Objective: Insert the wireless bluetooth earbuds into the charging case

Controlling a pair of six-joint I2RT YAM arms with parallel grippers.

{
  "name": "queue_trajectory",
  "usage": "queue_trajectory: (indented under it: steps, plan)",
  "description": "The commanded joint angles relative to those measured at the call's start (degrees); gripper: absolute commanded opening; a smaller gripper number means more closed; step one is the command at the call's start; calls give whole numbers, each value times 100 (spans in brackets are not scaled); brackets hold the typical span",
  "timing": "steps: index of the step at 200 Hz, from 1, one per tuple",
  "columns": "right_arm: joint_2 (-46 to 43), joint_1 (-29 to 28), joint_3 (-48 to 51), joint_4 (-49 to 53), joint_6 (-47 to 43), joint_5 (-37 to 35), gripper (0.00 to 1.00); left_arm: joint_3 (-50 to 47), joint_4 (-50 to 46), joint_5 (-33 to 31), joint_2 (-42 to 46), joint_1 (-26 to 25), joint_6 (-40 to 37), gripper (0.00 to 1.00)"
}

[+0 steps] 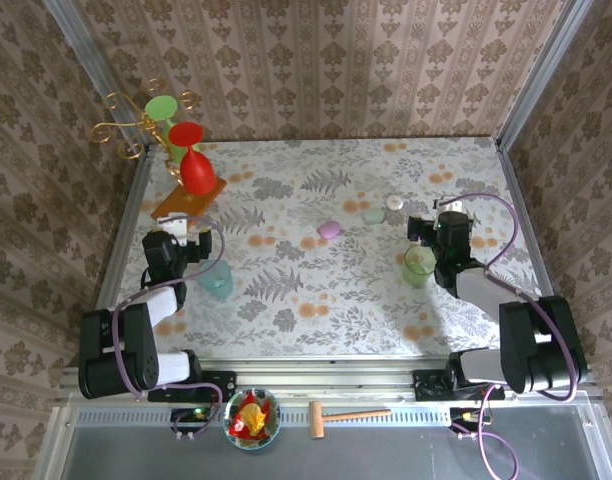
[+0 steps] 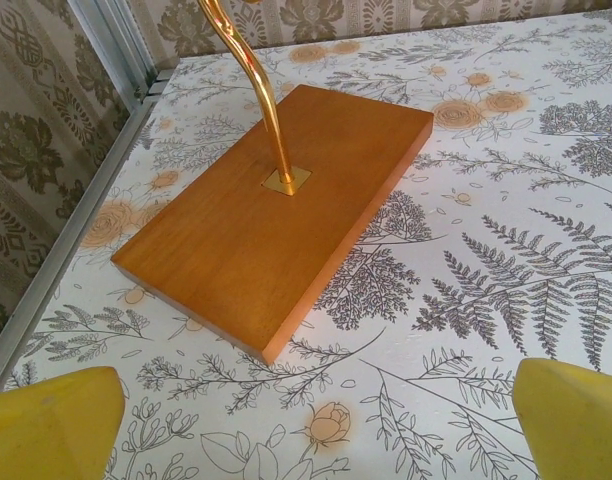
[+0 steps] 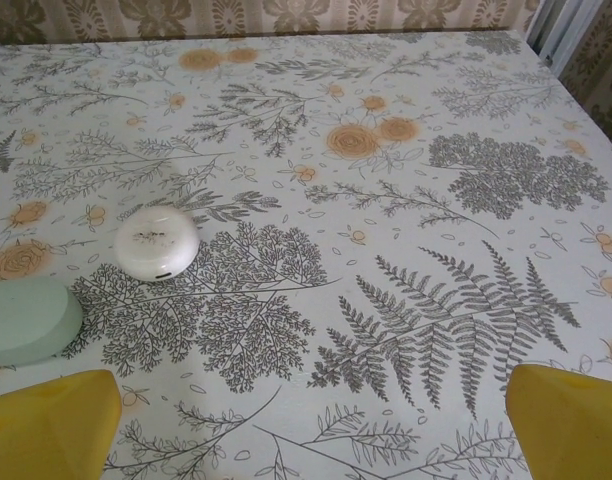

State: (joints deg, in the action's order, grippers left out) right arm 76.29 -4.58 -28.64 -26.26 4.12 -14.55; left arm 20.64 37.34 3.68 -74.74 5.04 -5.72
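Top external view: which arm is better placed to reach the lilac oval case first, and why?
Probably right. The right fingers, open, sit nearer the lilac oval case, with the white round piece just ahead of them; the left fingers face the wooden stand base instead.

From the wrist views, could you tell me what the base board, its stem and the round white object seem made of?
Base board: apparently varnished wood, faint grain. Stem: probably polished gold-toned metal, bright glints. Round white object: likely plastic, smooth even sheen.

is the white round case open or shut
Shut: the white round case is one smooth closed dome, no lid raised, no cavity showing.
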Motion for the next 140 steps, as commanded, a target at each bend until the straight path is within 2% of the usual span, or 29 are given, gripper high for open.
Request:
queue_trajectory:
  steps: [1, 35, 61, 77, 109, 140]
  plan:
    - [166, 77, 177, -899, -171, 128, 100, 17, 287, 165, -94, 74, 154, 100]
    - [619, 228, 304, -1459, -153, 490, 100, -11, 307, 236, -68, 77, 171, 100]
    - [924, 327, 465, -1987, -105, 711, 100, -183, 923, 368, -197, 78, 532, 100]
    - [1022, 405, 531, -2173, -72, 870, 100, -110, 973, 394, -322, 82, 641, 100]
    - [1098, 467, 591, -2352, -34, 1032, 100, -225, 1985, 322, -1077, -75, 603, 100]
    - [1098, 477, 597, -2357, -25, 1050, 100, -175, 2265, 115, -1463, -250, 475, 100]
